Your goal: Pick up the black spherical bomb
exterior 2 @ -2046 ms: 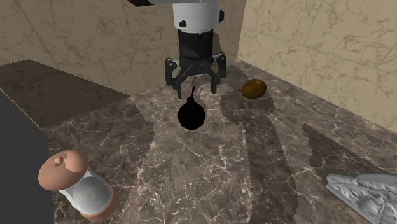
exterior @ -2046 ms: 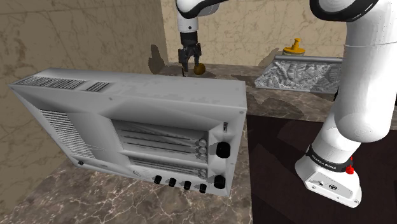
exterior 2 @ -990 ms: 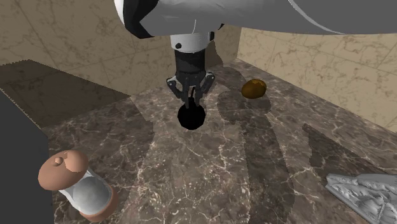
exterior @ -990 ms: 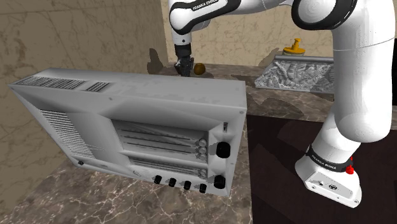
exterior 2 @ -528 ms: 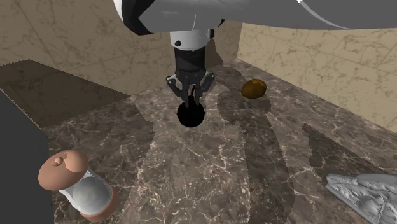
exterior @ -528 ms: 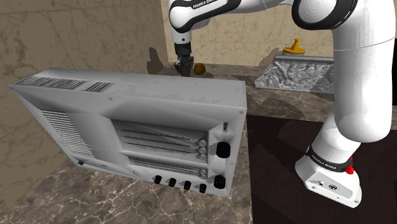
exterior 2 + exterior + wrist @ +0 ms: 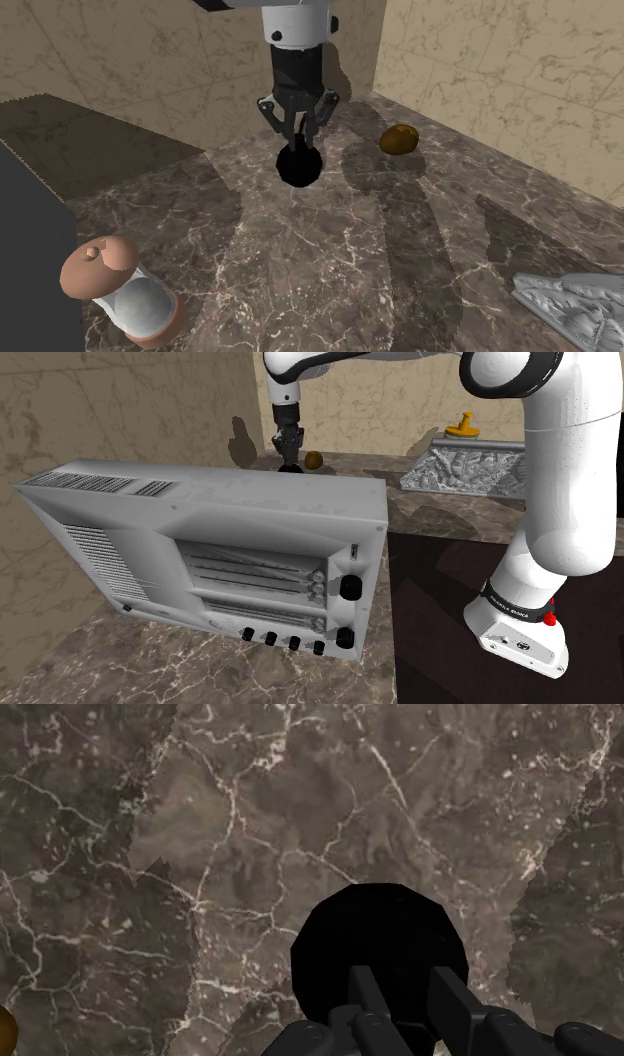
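Gripper (image 7: 298,132): black fingers closed on the thin stem atop the bomb (image 7: 299,168), a matte black sphere directly under them. Below is the desk (image 7: 330,270), dark brown marble with white veining; whether the bomb touches it cannot be told. A glossy brown oval (image 7: 399,139) lies at the bomb's 2 o'clock. Walls (image 7: 480,70): beige veined stone. Lettering on the arm (image 7: 560,502) is unreadable.
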